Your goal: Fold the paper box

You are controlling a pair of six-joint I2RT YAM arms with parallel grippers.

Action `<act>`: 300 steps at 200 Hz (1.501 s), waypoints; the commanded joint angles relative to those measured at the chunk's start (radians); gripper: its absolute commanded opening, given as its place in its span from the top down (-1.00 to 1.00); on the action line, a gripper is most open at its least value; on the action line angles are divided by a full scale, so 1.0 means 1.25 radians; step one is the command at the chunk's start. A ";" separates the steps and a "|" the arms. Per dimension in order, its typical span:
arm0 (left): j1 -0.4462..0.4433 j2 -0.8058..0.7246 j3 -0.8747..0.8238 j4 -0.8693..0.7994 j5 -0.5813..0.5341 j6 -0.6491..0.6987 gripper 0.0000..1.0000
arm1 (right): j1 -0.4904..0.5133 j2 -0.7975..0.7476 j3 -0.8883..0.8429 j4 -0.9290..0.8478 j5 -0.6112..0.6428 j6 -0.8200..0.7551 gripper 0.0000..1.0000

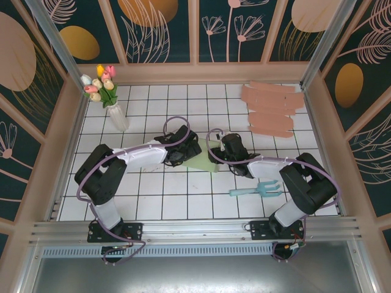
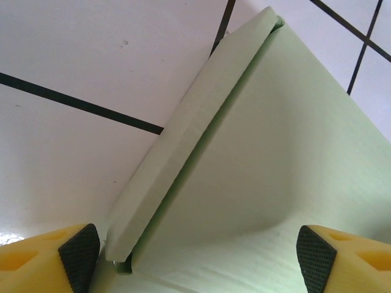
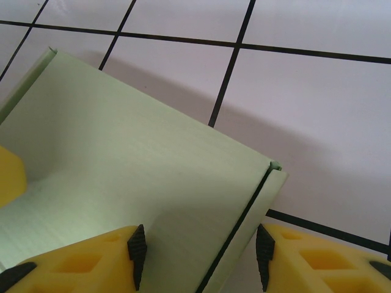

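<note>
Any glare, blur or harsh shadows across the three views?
Top external: even light, sharp, no glare on the tiles. Left wrist: box in focus, soft shading along its crease, nothing blown out. Right wrist: broad soft shadow on the tiles beside the box, grid lines crisp.

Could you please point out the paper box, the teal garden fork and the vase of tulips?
paper box (image 1: 203, 162), top external view, its exposed green panel.
garden fork (image 1: 243, 192), top external view, its handle.
vase of tulips (image 1: 118, 117), top external view, the glass body.
</note>
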 commanded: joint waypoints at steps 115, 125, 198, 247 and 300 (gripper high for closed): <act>-0.004 0.037 -0.042 0.051 -0.024 -0.010 -0.66 | 0.001 -0.024 -0.026 -0.021 0.011 -0.001 -0.06; -0.004 0.038 -0.043 0.052 -0.026 -0.010 -0.65 | 0.003 -0.027 -0.026 -0.023 0.015 0.002 -0.06; -0.004 0.042 -0.042 0.051 -0.030 -0.009 -0.65 | 0.067 -0.129 -0.021 -0.111 0.160 0.046 -0.10; -0.004 0.043 -0.048 0.056 -0.030 -0.008 -0.64 | 0.077 -0.285 -0.129 -0.097 0.139 0.149 0.07; -0.004 0.044 -0.052 0.058 -0.028 -0.010 -0.64 | 0.108 -0.372 -0.233 -0.044 0.086 0.246 0.14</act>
